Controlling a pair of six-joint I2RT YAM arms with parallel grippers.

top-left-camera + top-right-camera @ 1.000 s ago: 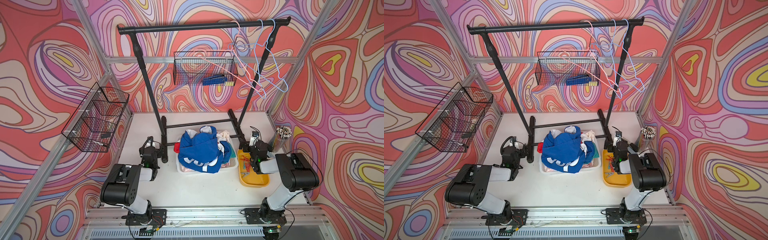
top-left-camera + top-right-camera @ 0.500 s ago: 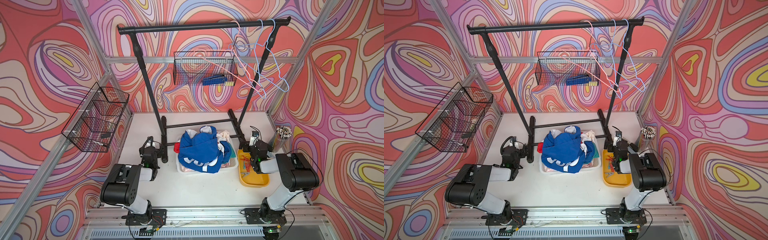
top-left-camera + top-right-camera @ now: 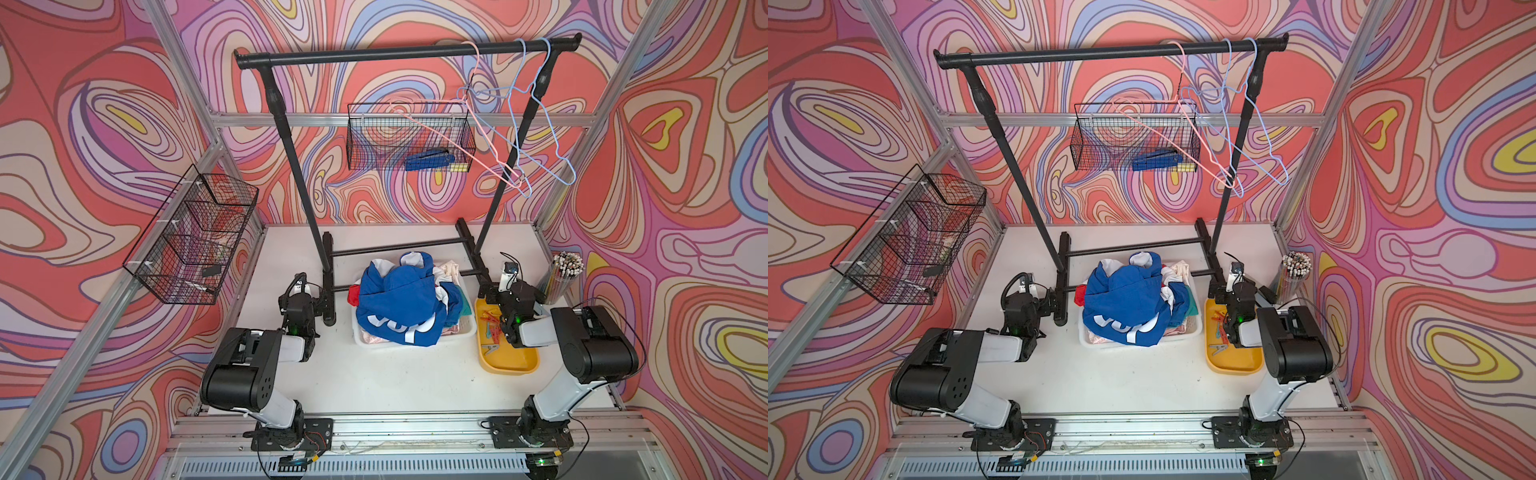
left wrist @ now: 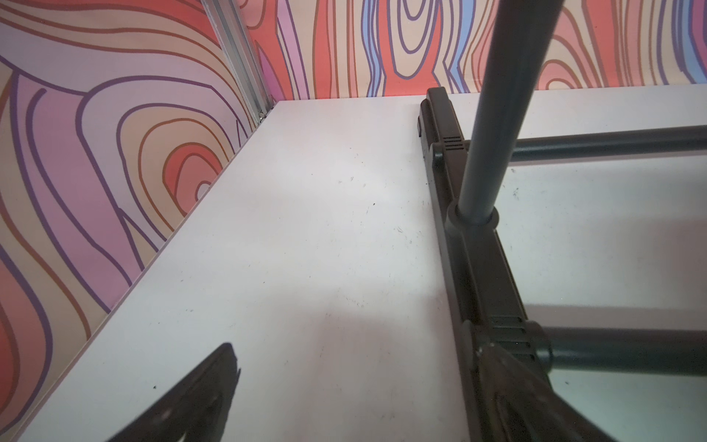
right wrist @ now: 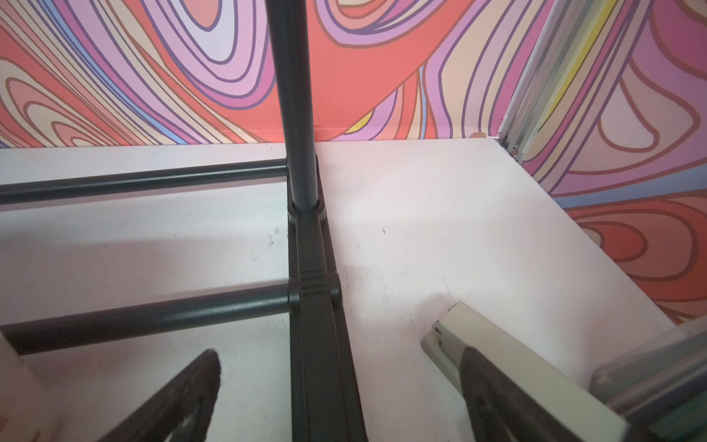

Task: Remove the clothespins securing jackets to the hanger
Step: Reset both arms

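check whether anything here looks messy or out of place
Nothing looks damaged or spilled. The jackets lie heaped in the white bin, bulging over its rim, and the three wire hangers hang bare and tilted, bunched at the rail's right end.

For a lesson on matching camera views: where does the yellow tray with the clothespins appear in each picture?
In a top view: yellow tray, right of the jackets, lower right of centre.
In a top view: yellow tray, likewise right of the jackets.
Left wrist: not in it.
Right wrist: not in it.
Shared landmark: black rack, in all four.
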